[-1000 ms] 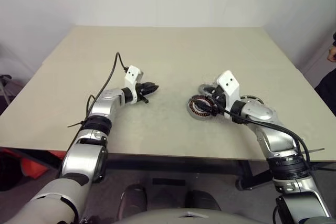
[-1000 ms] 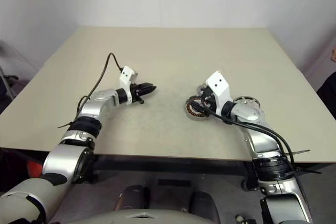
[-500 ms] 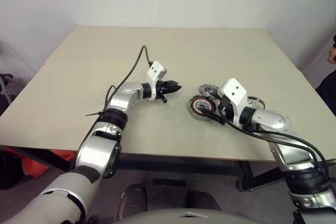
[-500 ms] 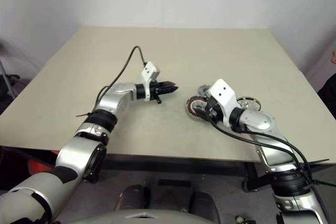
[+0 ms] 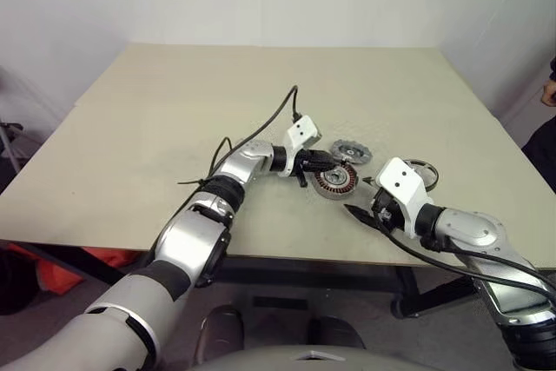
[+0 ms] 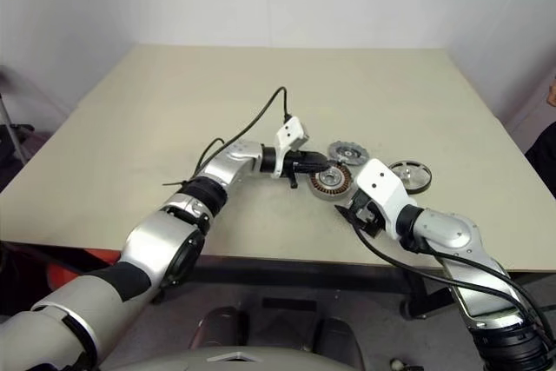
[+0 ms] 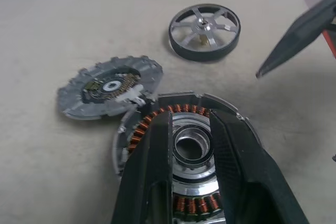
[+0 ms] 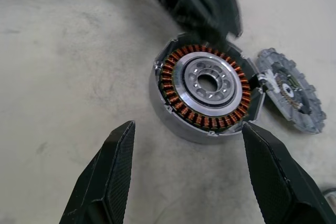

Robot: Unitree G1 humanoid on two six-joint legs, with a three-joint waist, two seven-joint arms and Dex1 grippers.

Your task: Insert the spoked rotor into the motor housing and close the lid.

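showing copper windings, silver hub: motor housing [image 8: 203, 88]

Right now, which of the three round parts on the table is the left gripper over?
The motor housing, the disc ringed with copper windings. The left gripper reaches over its edge, while the toothed lid and spoked rotor lie apart, untouched.
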